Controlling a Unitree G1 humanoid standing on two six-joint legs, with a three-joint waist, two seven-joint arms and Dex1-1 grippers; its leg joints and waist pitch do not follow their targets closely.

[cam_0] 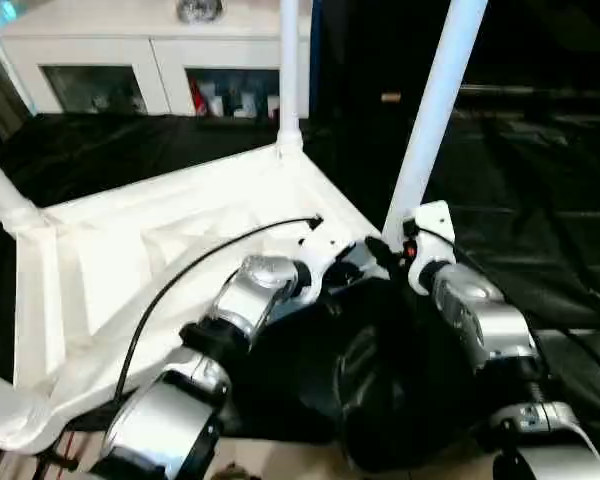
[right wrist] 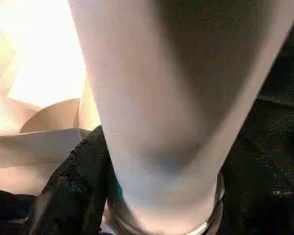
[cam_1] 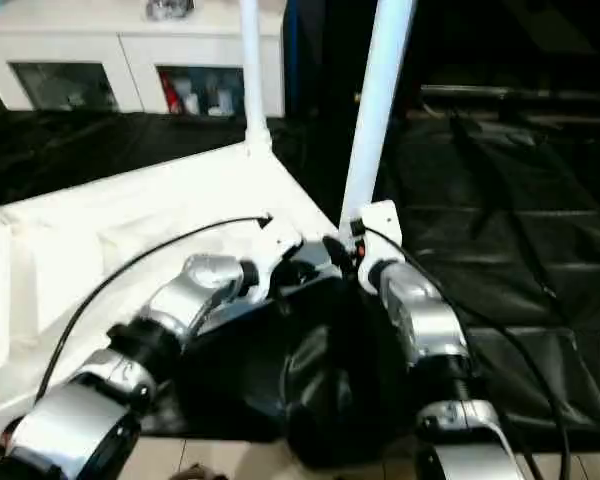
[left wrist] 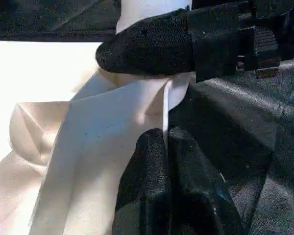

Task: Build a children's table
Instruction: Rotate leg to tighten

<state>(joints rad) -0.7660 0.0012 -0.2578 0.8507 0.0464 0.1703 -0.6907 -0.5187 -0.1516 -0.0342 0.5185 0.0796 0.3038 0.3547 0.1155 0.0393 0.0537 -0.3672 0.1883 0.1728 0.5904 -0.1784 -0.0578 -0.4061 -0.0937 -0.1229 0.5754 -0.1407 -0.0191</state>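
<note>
Across the bottom of the head view, two silver forearms, converging toward the centre, a black cable (cam_0: 180, 290) arching over the left one

At centre frame, left gripper (left wrist: 165, 139) clenched, fingers pressed together, tips against a thin white rib of the tabletop (cam_0: 130, 260) at its right corner

Just right of it, right gripper (cam_0: 400, 243) grasping the near-right leg (cam_0: 435, 110) low down, just above the socket; one black finger (left wrist: 147, 49) lying across the tube in the left wrist view, the tube close up in the right wrist view

Across the left half of the frame, the tabletop upside down, ribbed underside up, lying on the black-draped work table (cam_0: 540, 220), a rounded corner socket (cam_0: 10, 410) at the lower left edge

From the held corner, near-right leg rising and leaning right, out through the top edge

At the left edge, mid-height, a left leg (cam_0: 0, 190) seated in its socket, slanting up and out of frame

At top centre, a far leg (cam_0: 289, 70) standing upright in the far corner

Beyond, at upper left, a white cabinet (cam_0: 130, 60) with glass doors, small items inside
</note>
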